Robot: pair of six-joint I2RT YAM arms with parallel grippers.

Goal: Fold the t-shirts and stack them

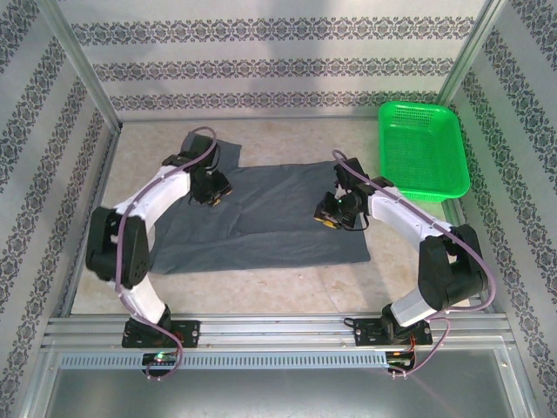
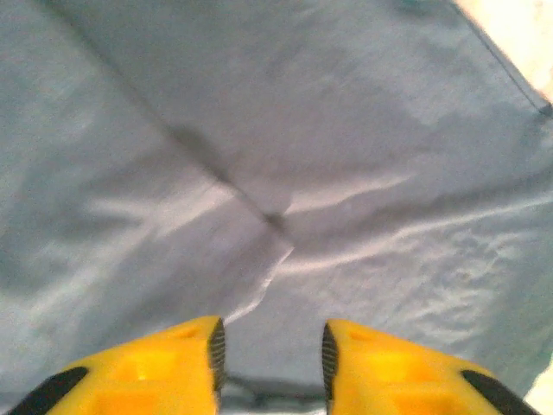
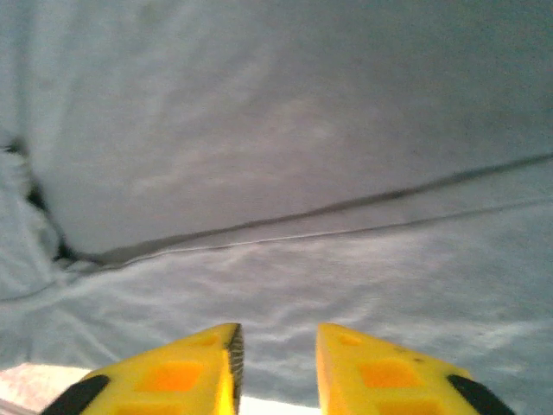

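Left fingers (image 2: 203, 350) and right fingers (image 3: 220, 356) hover slightly parted, seemingly empty, above the t-shirt (image 1: 261, 222).

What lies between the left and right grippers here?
A flat stretch of the grey t-shirt, nothing on it, from left gripper to right gripper, as the top external view shows.

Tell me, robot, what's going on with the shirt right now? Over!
Left gripper open, low over the t-shirt. Right gripper open, low over it too. The t-shirt lies spread out wide. Green basket at far right, not blocking.
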